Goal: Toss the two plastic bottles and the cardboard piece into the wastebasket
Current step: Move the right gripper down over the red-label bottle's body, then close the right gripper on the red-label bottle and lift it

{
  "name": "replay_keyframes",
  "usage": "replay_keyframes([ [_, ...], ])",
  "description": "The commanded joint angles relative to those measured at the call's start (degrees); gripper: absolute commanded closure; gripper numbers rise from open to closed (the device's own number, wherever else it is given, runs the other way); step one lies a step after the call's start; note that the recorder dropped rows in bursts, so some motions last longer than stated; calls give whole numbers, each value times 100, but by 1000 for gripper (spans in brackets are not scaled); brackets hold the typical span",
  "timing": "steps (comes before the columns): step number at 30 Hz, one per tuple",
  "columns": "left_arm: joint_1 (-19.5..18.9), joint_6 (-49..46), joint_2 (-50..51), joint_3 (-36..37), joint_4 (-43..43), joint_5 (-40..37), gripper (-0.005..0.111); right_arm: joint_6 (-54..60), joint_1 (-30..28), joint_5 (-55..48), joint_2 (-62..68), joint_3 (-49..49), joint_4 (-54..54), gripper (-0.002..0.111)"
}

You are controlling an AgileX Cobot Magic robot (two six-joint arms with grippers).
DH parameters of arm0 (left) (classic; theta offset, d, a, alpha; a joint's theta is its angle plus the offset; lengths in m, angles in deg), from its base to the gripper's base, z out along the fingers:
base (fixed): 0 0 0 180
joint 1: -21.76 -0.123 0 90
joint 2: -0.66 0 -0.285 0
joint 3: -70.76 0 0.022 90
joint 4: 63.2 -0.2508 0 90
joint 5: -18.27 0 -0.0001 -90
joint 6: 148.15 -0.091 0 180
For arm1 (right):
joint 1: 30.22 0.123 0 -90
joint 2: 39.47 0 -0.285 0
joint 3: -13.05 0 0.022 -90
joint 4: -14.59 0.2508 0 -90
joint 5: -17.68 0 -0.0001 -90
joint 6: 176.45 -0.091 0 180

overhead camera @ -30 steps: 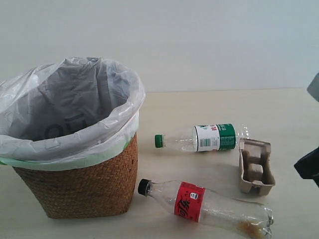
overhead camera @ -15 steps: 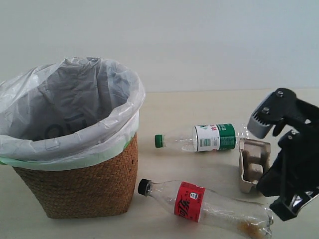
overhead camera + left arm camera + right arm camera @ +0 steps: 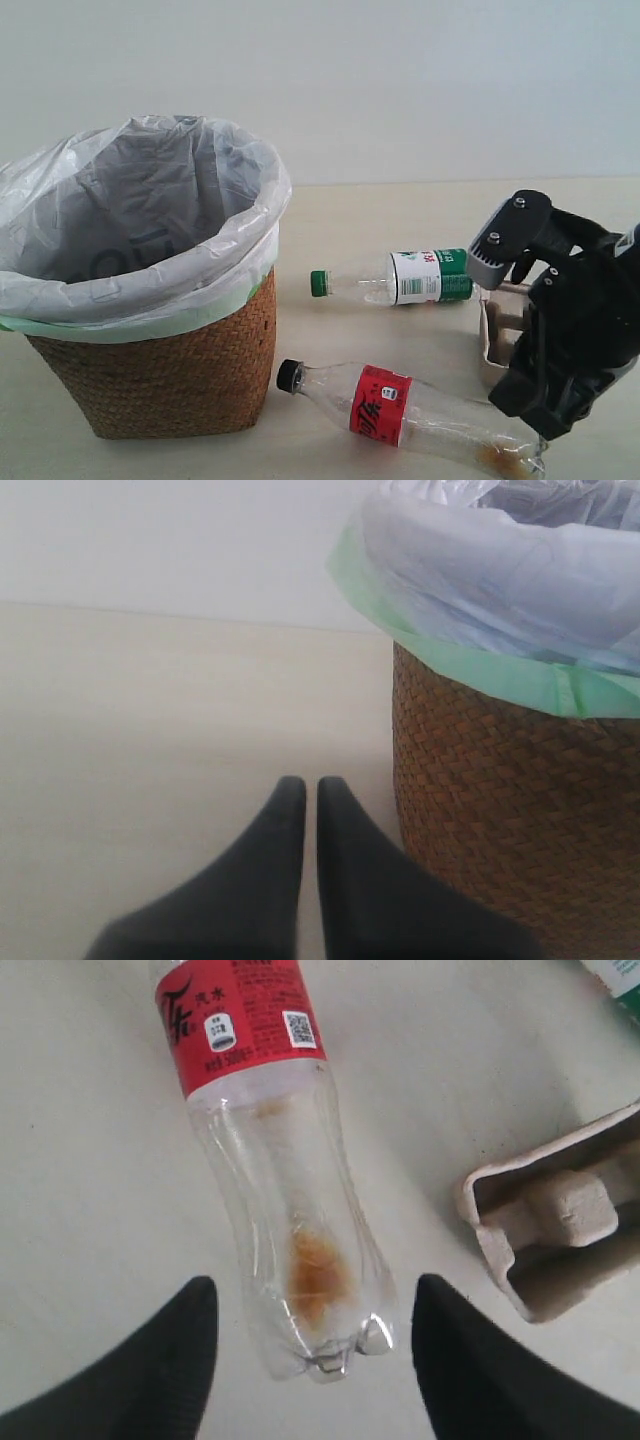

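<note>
The red-label bottle (image 3: 410, 408) with a black cap lies on the table in front; its base (image 3: 320, 1330) sits between the spread fingers of my right gripper (image 3: 315, 1295), which is open and hovers above it. Behind lies the green-cap bottle (image 3: 395, 278). The cardboard piece (image 3: 503, 335) is partly hidden behind the right arm (image 3: 565, 320); it shows beside the bottle in the right wrist view (image 3: 555, 1230). The wastebasket (image 3: 160, 370) stands at the left. My left gripper (image 3: 302, 785) is shut, empty, well above the table beside the wicker wall (image 3: 510, 810).
A plain pale wall rises behind the light table (image 3: 400, 210). The wastebasket's white bag (image 3: 150, 220) folds over its rim with a green edge (image 3: 480, 670).
My right arm has moved in from the right edge, leftward and down over the base of the red-label bottle, now covering part of the cardboard piece. The objects have not moved.
</note>
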Motion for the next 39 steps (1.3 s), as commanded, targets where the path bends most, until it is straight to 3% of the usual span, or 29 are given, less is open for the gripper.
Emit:
replay_keyframes([
  [1,-12,31,-15,23,-28,49,103,350,12,194,11,-38,50,53],
  [11,-12,31,-15,23,-28,49,103,248,797,568,834,-57,-822,53],
  [17,-12,31,-15,23,-28,49,103,-177,807,706,1035,-57,-1525,53],
  [39,-12,31,-15,23,-28,49,103,-36,807,1033,1619,-57,-1140,53],
])
